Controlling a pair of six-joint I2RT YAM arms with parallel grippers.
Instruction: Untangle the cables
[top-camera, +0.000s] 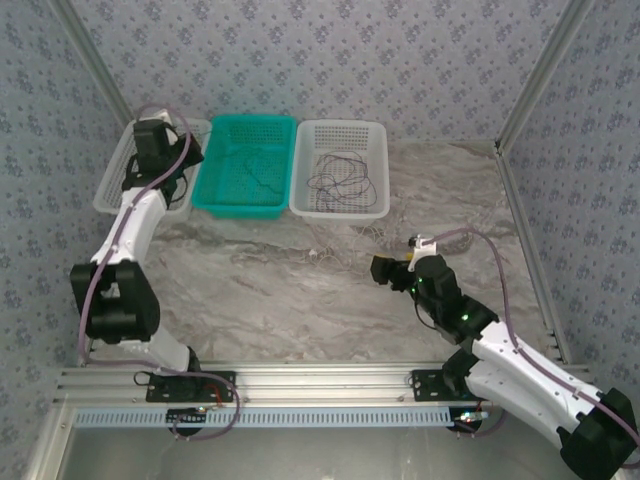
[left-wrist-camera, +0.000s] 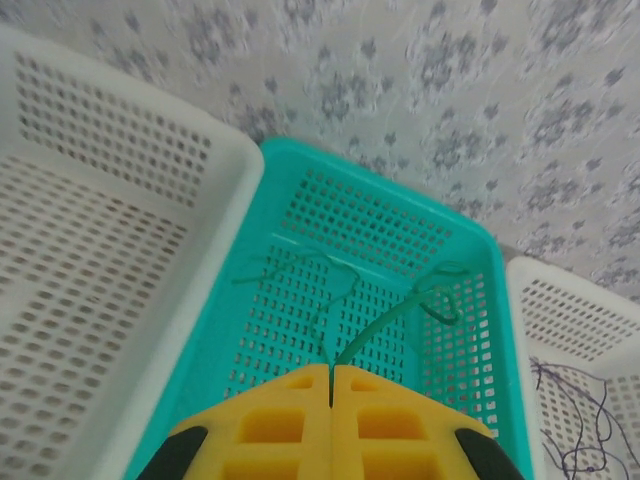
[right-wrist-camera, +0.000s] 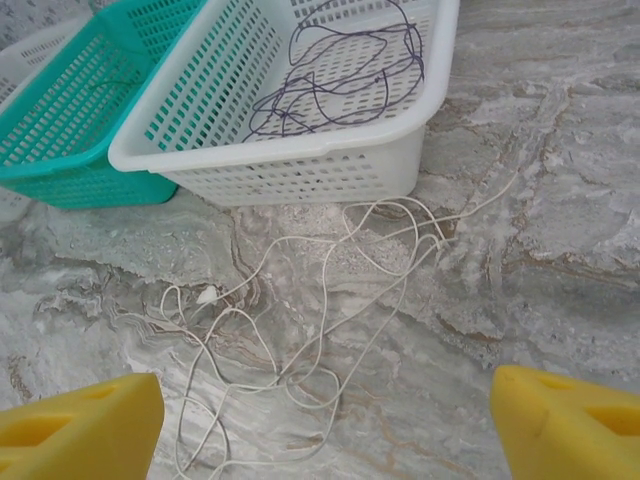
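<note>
My left gripper (left-wrist-camera: 330, 375) hangs over the teal basket (left-wrist-camera: 300, 168), shut on a thin green cable (left-wrist-camera: 392, 318). The cable arcs from the yellow pads into a loop near the basket's right wall. In the top view that basket (top-camera: 205, 195) holds thin dark-green strands (top-camera: 250, 170). A bluish-purple cable (right-wrist-camera: 340, 70) lies coiled in the right white basket (right-wrist-camera: 300, 160), dark from above (top-camera: 340, 175). A loose white cable (right-wrist-camera: 330, 290) sprawls in loops on the marble table just in front of that basket. My right gripper (right-wrist-camera: 325, 425) hovers open above its near loops, yellow fingers (right-wrist-camera: 80, 430) wide apart.
Another white basket (top-camera: 112, 185) sits left of the teal one, under the left arm's wrist. All three baskets line the back of the marble table (top-camera: 260, 290). Metal frame posts (top-camera: 530, 85) and patterned walls close in the sides.
</note>
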